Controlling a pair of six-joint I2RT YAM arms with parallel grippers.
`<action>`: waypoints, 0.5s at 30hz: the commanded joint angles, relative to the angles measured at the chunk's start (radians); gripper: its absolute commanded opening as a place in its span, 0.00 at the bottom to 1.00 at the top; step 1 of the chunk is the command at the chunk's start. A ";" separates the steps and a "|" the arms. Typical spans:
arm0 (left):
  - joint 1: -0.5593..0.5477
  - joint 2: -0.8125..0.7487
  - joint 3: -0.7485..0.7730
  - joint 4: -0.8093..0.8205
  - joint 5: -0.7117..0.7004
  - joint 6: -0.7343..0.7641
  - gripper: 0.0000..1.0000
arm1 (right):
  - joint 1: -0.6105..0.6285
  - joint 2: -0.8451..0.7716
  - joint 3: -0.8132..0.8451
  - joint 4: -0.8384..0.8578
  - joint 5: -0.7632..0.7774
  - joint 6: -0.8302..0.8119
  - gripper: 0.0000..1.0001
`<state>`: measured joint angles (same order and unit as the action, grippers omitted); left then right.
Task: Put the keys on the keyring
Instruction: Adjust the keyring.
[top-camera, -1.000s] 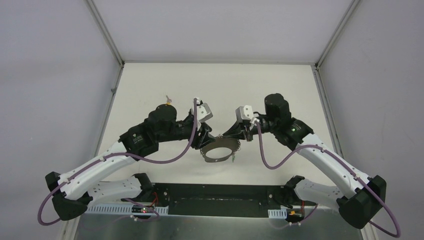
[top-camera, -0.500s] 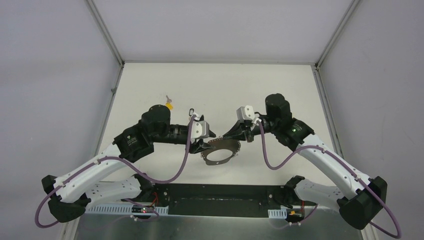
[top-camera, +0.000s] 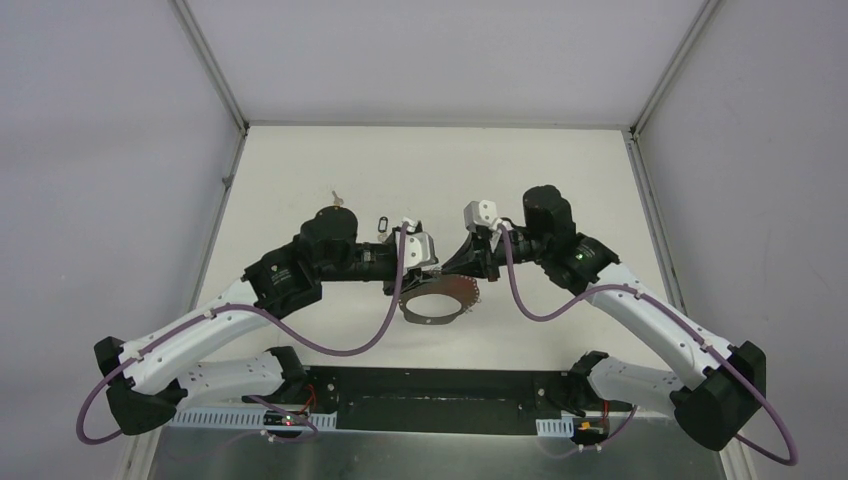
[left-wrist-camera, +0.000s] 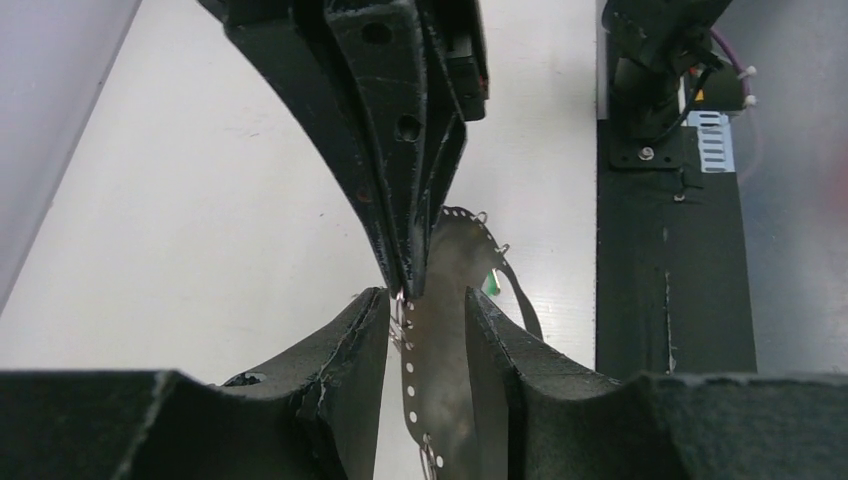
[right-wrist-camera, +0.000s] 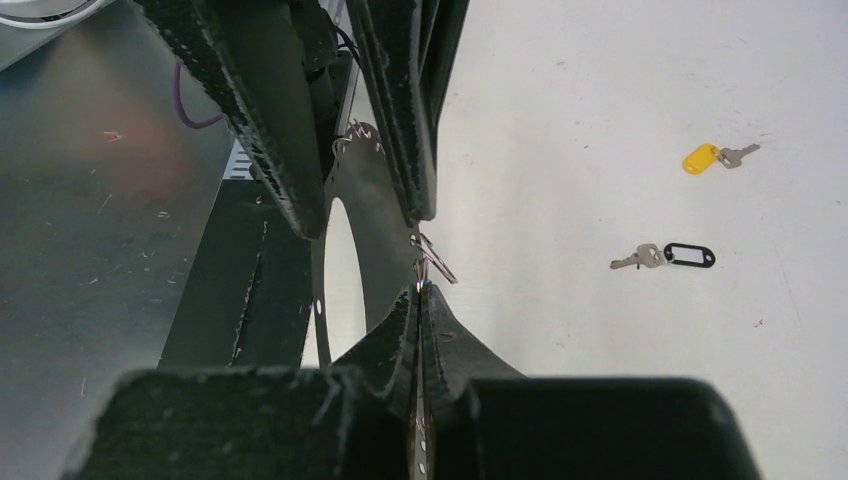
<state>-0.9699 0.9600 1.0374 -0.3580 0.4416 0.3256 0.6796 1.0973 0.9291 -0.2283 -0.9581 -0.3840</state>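
The keyring (top-camera: 436, 321), a flat grey-brown plate with a large hole, is lifted at its far edge between both arms at mid-table. My right gripper (right-wrist-camera: 420, 293) is shut on its perforated band (left-wrist-camera: 440, 350). My left gripper (left-wrist-camera: 425, 312) is close to the right fingertips (left-wrist-camera: 405, 270); its jaws stand apart with nothing between them. A green tag (left-wrist-camera: 492, 283) hangs on the plate. The black-tagged key (right-wrist-camera: 675, 255) and the yellow-tagged key (right-wrist-camera: 705, 157) lie loose on the table behind the left arm (top-camera: 330, 245).
The black base plate (top-camera: 440, 390) runs along the near edge, with the right arm's mount (left-wrist-camera: 650, 80) on it. Metal frame rails (top-camera: 215, 75) and grey walls close in the white table (top-camera: 540, 180) at left, right and back.
My left gripper has swung in from the left close to the keyring's edge and its jaws have narrowed. The right gripper has shifted slightly left, still pinching the band.
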 joint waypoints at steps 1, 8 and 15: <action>-0.013 0.007 0.023 0.016 -0.071 0.010 0.35 | 0.008 -0.007 0.024 0.068 0.005 0.035 0.00; -0.026 0.057 0.032 -0.035 -0.085 0.037 0.30 | 0.010 0.000 0.026 0.068 0.009 0.049 0.00; -0.041 0.078 0.042 -0.074 -0.134 0.068 0.20 | 0.011 0.004 0.024 0.067 0.010 0.054 0.00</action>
<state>-0.9955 1.0283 1.0412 -0.3977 0.3489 0.3603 0.6842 1.1122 0.9291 -0.2321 -0.9272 -0.3454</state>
